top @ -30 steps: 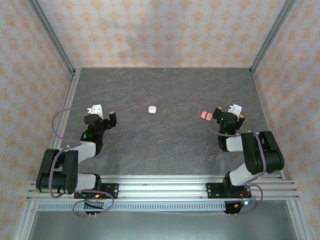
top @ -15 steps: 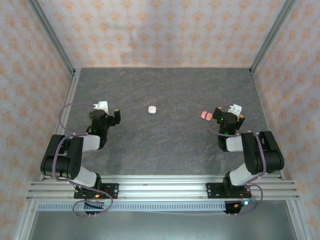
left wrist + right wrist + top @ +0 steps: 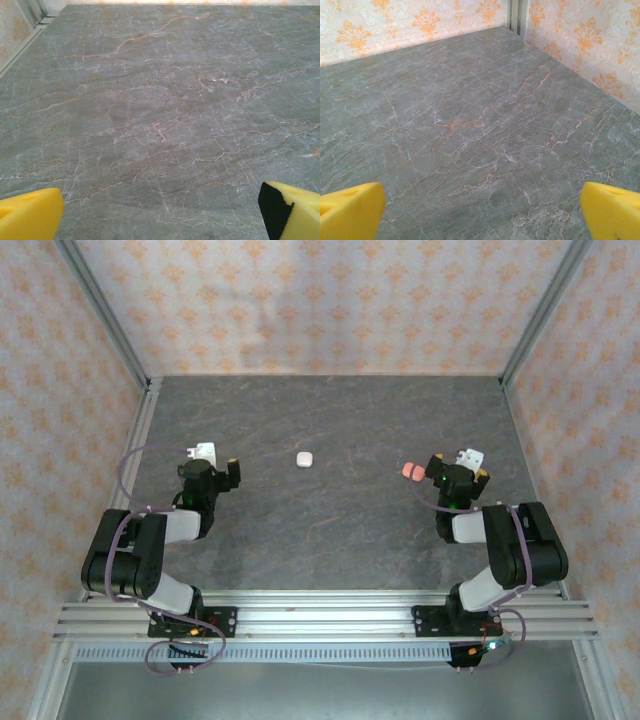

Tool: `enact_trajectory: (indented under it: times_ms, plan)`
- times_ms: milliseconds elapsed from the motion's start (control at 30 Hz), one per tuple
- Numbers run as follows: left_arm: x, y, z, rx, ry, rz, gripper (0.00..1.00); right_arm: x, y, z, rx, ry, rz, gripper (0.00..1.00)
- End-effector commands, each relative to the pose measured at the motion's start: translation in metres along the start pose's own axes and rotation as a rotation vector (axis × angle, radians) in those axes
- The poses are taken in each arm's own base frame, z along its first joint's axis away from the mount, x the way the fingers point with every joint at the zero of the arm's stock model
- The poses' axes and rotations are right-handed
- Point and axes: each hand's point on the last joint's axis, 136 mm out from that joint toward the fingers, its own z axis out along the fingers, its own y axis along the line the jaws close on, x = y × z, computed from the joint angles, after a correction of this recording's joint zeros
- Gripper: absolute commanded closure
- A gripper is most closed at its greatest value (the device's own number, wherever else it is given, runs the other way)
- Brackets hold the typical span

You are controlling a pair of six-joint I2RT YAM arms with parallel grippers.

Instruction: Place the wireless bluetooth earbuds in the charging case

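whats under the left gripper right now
Bare grey marbled tabletop lies under the open left gripper. The patches beneath its yellow fingers are covered.

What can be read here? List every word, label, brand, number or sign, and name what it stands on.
No readable text in any view.
On the white charging case: too small to tell whether it bears any marking.
On the coral-pink charging case: likewise too small to tell.
On the wallpaper: an orange ornament pattern, no letters.
On the marbled table: veins, no writing.
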Motion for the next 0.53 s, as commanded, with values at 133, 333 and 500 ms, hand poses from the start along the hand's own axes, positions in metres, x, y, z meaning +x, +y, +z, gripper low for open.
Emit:
enact_trajectory:
  times_ms: [133,333,500]
  plan:
    - [-0.01,0.001,0.001,-0.02,-0.034,0.015,0.0,-0.004,-0.002,0.003,0.015,-0.008,-0.003,0.01]
    - [-0.01,0.001,0.001,-0.019,-0.034,0.014,0.0,0.002,0.017,0.007,-0.086,0.041,-0.048,0.01]
    - [-0.01,0.001,0.001,-0.018,-0.034,0.015,0.0,0.001,0.015,0.005,-0.087,0.027,-0.041,0.01]
